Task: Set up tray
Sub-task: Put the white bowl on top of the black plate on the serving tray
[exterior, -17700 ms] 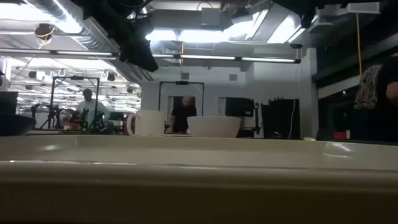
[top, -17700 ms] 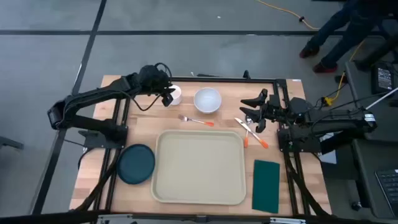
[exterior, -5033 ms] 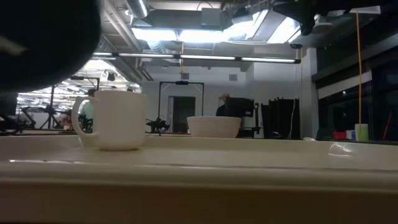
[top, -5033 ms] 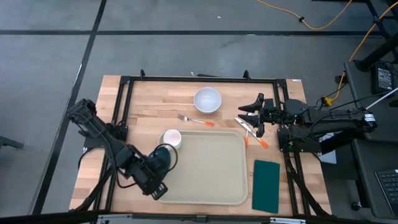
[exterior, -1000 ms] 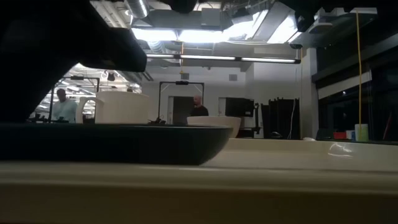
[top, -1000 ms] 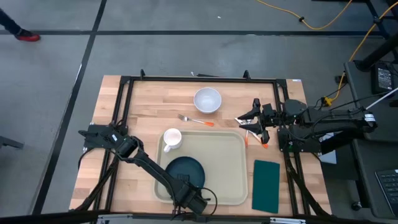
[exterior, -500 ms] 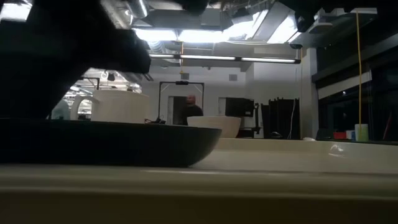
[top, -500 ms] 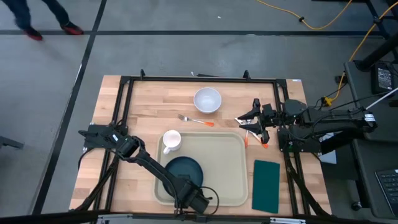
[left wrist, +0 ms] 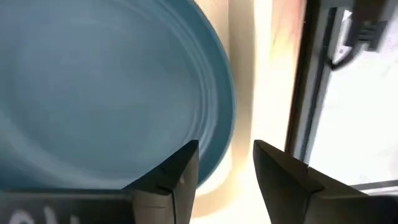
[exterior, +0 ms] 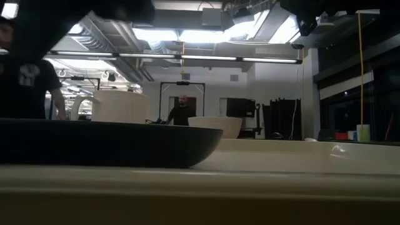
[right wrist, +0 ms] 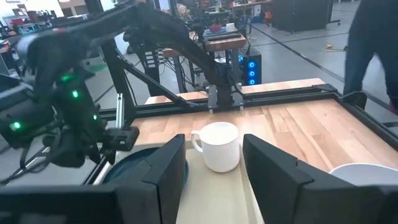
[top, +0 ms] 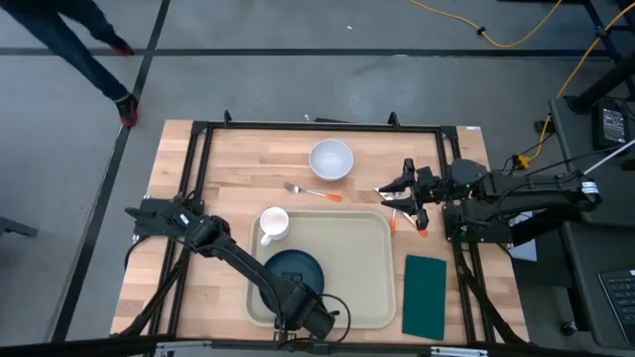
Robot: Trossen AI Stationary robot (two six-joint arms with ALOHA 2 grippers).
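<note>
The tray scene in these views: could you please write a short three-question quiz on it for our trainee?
1. True or false: the white mug stands on the tray.
2. Which item lies off the tray? A) the plate B) the white mug C) the green napkin
3. Fill the blank: the left gripper, at the tray's near edge beside the plate, has its jaws ____, while the right gripper hangs above the orange-handled cutlery.

Key: 1 true; 2 C; 3 open.
</note>
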